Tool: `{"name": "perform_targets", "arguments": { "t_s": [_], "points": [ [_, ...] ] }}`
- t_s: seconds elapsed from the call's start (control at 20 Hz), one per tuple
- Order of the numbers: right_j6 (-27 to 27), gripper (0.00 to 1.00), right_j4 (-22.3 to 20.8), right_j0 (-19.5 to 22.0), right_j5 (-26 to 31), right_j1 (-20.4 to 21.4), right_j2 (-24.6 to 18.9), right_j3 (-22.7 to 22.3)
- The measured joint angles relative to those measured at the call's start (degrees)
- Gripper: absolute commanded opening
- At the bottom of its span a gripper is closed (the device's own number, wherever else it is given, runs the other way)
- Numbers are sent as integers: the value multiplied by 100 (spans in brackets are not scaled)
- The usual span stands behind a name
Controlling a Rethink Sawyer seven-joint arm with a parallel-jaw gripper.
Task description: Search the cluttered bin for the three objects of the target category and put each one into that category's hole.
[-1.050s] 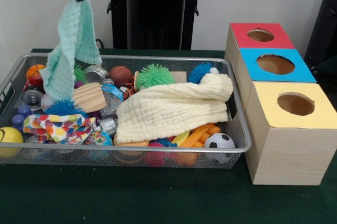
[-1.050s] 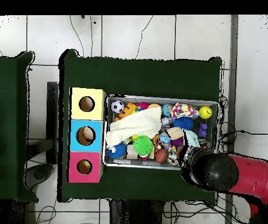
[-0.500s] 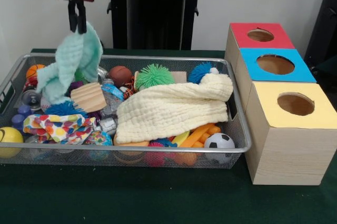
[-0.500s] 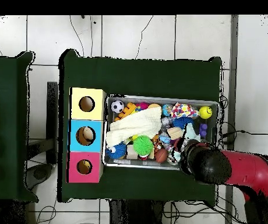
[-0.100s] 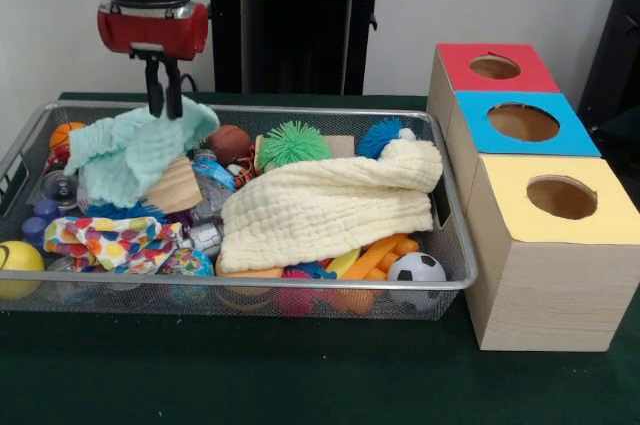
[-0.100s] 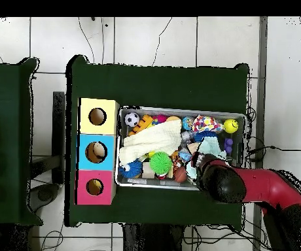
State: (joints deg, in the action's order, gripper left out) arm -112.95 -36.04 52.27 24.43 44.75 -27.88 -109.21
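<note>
- The gripper (image 5: 164, 103) is seen with its fingers drawn narrowly together, pinching the top of a mint-green cloth (image 5: 130, 153).
- The cloth is draped in a heap over the clutter at the wire mesh bin's (image 5: 440, 280) left end in the front view, partly covering a wooden block (image 5: 175, 188).
- A pale yellow cloth (image 5: 330, 205) is spread across the bin's middle.
- Three boxes with holes, red (image 5: 495, 67), blue (image 5: 523, 122) and yellow (image 5: 561, 197), are lined up beside the bin.

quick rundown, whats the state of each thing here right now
gripper: shut on mint green cloth
mint green cloth: pinched at top, draped over the clutter
wire mesh bin: full
pale yellow cloth: folded, lying over toys
red-topped box: hole open
blue-topped box: hole open
yellow-topped box: hole open
</note>
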Motion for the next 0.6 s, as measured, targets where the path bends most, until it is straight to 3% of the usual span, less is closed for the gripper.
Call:
{"name": "perform_targets", "arguments": {
  "t_s": [0.6],
  "points": [
    [0, 100, -89, -132, 24, 42, 1, -1]
  ]
}}
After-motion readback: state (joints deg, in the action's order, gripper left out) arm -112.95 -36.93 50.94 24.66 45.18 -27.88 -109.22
